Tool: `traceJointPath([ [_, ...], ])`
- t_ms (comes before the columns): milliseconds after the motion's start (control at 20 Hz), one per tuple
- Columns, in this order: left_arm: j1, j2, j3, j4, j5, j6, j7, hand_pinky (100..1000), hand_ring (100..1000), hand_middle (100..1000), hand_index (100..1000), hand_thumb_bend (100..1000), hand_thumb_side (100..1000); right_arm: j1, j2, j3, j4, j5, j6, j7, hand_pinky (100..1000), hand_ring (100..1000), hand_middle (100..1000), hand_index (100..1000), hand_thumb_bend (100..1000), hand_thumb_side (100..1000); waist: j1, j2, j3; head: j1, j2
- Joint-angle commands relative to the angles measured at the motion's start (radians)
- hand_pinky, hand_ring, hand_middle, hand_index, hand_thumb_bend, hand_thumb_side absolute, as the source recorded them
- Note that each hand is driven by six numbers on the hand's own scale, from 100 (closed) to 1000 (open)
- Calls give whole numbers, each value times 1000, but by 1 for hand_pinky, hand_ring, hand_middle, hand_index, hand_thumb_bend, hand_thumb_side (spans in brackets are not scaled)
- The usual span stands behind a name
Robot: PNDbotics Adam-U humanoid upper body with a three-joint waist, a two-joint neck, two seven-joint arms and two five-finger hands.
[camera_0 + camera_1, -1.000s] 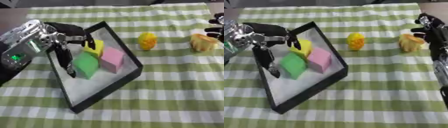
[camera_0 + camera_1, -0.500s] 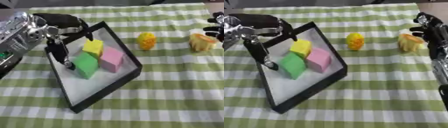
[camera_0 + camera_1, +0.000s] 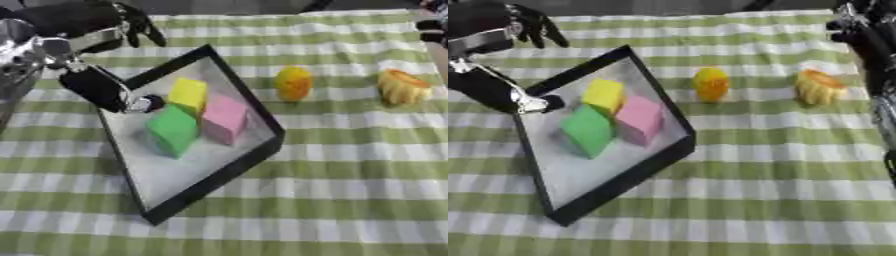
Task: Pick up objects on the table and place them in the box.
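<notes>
Right of the black-rimmed box (image 3: 254,117), lying nearer to it than to the indistinct right hand (image 3: 866,30): round yellow-orange object (image 3: 293,83); left hand (image 3: 92,30) hovering open-fingered.

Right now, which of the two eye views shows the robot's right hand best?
The right eye view: the right hand and its dark arm run down the right edge, beside the orange object. In the left eye view only a dark sliver of it shows at the top right corner, too little to judge its fingers.
</notes>
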Motion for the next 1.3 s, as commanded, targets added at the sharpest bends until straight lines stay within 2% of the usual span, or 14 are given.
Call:
traceJointPath([
  [50, 40, -49, 91, -23, -49, 46, 49, 784, 734, 794, 874, 321, 531, -33, -106, 18, -24, 50, 16, 43, 818, 784, 824, 887, 100, 481, -15, -33, 6, -14, -3],
  [200, 112, -120, 163, -26, -92, 90, 94, 779, 723, 785, 869, 329, 534, -61, -178, 76, 1, 95, 27, 88, 840, 813, 845, 894, 100, 439, -22, -37, 11, -17, -7],
  [250, 136, -144, 187, -26, -98, 105, 108, 778, 720, 785, 868, 282, 521, -72, -202, 99, 12, 109, 24, 102, 846, 820, 845, 896, 100, 390, -22, -38, 11, -16, -8],
  [300, 159, -167, 210, -27, -100, 119, 122, 778, 719, 782, 867, 336, 540, -81, -224, 121, 22, 124, 16, 116, 849, 823, 851, 897, 100, 396, -22, -40, 10, -15, -9],
  [350, 182, -190, 233, -27, -99, 133, 136, 777, 718, 778, 865, 315, 520, -91, -241, 144, 34, 138, 8, 131, 851, 826, 853, 900, 120, 368, -21, -42, 8, -14, -8],
  [550, 254, -278, 321, -27, -82, 181, 191, 775, 715, 774, 862, 357, 530, -110, -305, 212, 87, 192, -25, 185, 856, 832, 852, 899, 221, 325, -17, -44, -1, -10, -5],
  [600, 263, -300, 344, -27, -73, 179, 205, 775, 714, 773, 861, 287, 519, -110, -316, 220, 96, 206, -35, 199, 857, 834, 852, 900, 249, 304, -15, -43, -2, -10, -4],
  [650, 271, -316, 365, -27, -63, 171, 218, 775, 714, 772, 860, 361, 526, -107, -329, 228, 105, 219, -43, 212, 857, 835, 853, 901, 261, 292, -14, -42, -4, -9, -3],
  [700, 289, -320, 437, -27, -20, 143, 276, 775, 714, 772, 860, 362, 525, -108, -343, 224, 112, 248, -53, 266, 858, 837, 853, 903, 291, 251, -12, -39, -12, -1, -4],
  [750, 323, -317, 495, -27, 80, 94, 401, 775, 713, 772, 860, 362, 526, -116, -352, 205, 117, 282, -67, 351, 858, 837, 853, 902, 304, 234, -10, -36, -22, 9, -6],
  [850, 388, -305, 490, -27, 293, 13, 725, 774, 713, 770, 860, 362, 524, -126, -366, 170, 124, 323, -90, 474, 858, 837, 850, 902, 327, 197, -8, -32, -38, 23, -9],
  [950, 423, -294, 448, -27, 424, -28, 940, 774, 712, 769, 860, 362, 527, -122, -385, 152, 118, 333, -108, 533, 859, 838, 849, 902, 350, 152, -7, -30, -47, 30, -10],
  [1100, 442, -287, 421, -27, 497, -47, 1050, 774, 712, 768, 861, 364, 530, -102, -418, 142, 96, 326, -121, 572, 861, 841, 852, 902, 377, 118, -8, -28, -54, 32, -10],
  [1300, 446, -285, 413, -27, 515, -51, 1073, 774, 712, 768, 861, 366, 530, -65, -453, 129, 78, 320, -121, 591, 860, 835, 835, 894, 405, 100, -9, -27, -57, 34, -12],
])
